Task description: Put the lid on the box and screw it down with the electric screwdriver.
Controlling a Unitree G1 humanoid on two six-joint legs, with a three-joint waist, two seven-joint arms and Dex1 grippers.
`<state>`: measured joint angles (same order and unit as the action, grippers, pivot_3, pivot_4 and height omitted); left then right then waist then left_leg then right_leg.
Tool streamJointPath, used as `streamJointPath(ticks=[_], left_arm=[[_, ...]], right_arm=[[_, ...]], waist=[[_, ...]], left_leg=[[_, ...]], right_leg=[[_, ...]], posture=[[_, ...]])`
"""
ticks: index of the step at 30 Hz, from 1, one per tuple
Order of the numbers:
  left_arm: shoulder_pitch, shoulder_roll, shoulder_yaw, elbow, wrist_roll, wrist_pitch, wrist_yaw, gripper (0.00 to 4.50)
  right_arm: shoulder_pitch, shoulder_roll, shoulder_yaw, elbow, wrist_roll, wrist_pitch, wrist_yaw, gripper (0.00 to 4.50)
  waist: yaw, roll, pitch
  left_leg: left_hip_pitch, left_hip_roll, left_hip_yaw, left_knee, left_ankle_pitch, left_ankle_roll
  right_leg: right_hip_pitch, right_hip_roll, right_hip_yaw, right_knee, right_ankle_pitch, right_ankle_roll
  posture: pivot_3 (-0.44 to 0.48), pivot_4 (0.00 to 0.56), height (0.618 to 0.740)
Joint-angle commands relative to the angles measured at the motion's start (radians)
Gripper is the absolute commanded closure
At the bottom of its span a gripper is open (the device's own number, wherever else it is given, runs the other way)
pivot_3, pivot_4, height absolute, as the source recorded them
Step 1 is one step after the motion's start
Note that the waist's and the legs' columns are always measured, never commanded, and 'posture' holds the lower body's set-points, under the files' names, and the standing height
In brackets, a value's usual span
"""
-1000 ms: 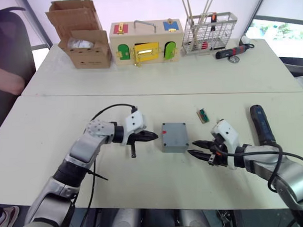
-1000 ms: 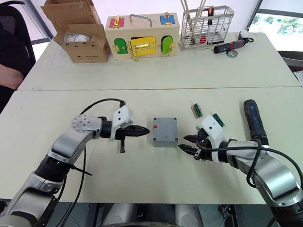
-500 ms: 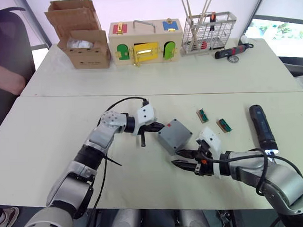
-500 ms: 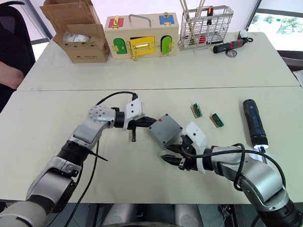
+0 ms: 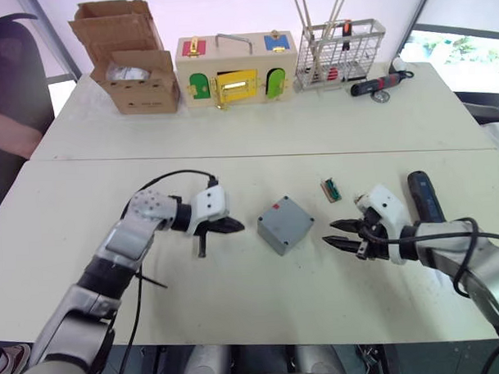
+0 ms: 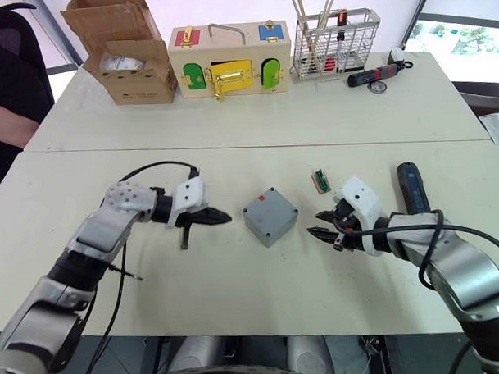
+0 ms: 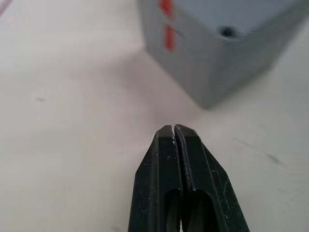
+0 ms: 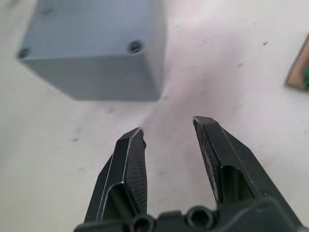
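Squarely between both pincers (untouched): box

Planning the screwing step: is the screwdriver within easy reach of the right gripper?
Probably yes. The screwdriver lies on the table just outboard of the right gripper, which is open. Nothing stands between them, though the gripper points toward the box, so the wrist must turn.

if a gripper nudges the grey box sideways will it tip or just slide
The grey box is squat and sits flat on the smooth table, so it will probably slide or turn, not tip. It looks like stiff plastic, likely light. Its smooth walls could slip from pinching fingers.
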<state>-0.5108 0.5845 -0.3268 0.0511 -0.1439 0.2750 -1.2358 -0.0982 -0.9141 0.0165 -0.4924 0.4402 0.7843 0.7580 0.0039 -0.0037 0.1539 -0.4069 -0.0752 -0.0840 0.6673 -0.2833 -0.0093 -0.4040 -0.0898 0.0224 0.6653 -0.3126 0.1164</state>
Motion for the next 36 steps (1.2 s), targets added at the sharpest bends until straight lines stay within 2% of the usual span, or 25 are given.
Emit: streamJointPath(ticks=[1,5,12,20,28,31,36], left_arm=[[0.021,0.013,0.009,-0.114,-0.038,0.071,-0.004,4.50],[0.029,-0.028,-0.031,-0.121,0.002,0.063,0.046,4.50],[-0.026,-0.125,-0.051,0.019,0.064,-0.031,0.124,4.50],[-0.044,-0.144,-0.045,0.076,0.080,-0.084,0.125,4.50],[-0.046,-0.152,-0.037,0.091,0.077,-0.099,0.124,4.50],[-0.019,-0.117,-0.030,0.043,0.062,-0.076,0.093,4.50],[0.016,-0.019,0.077,-0.128,-0.073,0.086,0.044,4.50]], right_arm=[[-0.053,0.005,0.057,0.044,-0.058,-0.088,0.043,2.73],[-0.119,0.005,0.151,0.103,-0.128,-0.186,0.117,2.73],[-0.126,0.022,0.167,0.074,-0.108,-0.197,0.182,2.73],[-0.071,0.040,0.159,-0.022,-0.091,-0.132,0.165,2.73],[-0.041,0.029,0.146,-0.036,-0.107,-0.116,0.156,2.73],[-0.036,0.000,0.097,-0.021,-0.108,-0.111,0.154,2.73],[-0.016,-0.044,-0.153,0.037,-0.027,-0.025,0.138,2.73]], waist=[[0.006,0.000,0.000],[0.007,0.000,0.000],[0.008,0.000,0.000],[0.009,0.000,0.000],[0.008,0.000,0.000],[0.008,0.000,0.000],[0.009,0.000,0.000]], left_leg=[[0.000,0.000,0.000,0.000,0.000,0.000],[0.000,0.000,0.000,0.001,0.000,0.000],[0.000,0.000,0.000,0.001,0.000,0.000],[0.000,0.000,0.000,0.001,0.000,0.000],[0.000,0.000,0.000,0.001,0.000,0.000],[0.000,0.000,0.000,0.001,0.000,0.000],[0.000,0.000,0.000,0.001,0.000,0.000]], right_leg=[[0.000,0.000,0.000,0.000,0.000,0.000],[0.001,0.000,0.000,0.000,0.000,0.000],[0.000,0.000,0.000,0.000,0.000,0.000],[0.000,0.000,0.000,0.000,0.000,0.000],[0.000,0.000,0.000,0.000,0.000,0.000],[0.000,0.000,0.000,0.000,0.000,0.000],[0.000,0.000,0.000,0.000,0.000,0.000]], posture=[[0.000,0.150,0.740],[0.000,0.150,0.740],[0.000,0.150,0.740],[0.000,0.150,0.740],[0.000,0.150,0.740],[0.000,0.150,0.740],[0.000,0.150,0.740]])
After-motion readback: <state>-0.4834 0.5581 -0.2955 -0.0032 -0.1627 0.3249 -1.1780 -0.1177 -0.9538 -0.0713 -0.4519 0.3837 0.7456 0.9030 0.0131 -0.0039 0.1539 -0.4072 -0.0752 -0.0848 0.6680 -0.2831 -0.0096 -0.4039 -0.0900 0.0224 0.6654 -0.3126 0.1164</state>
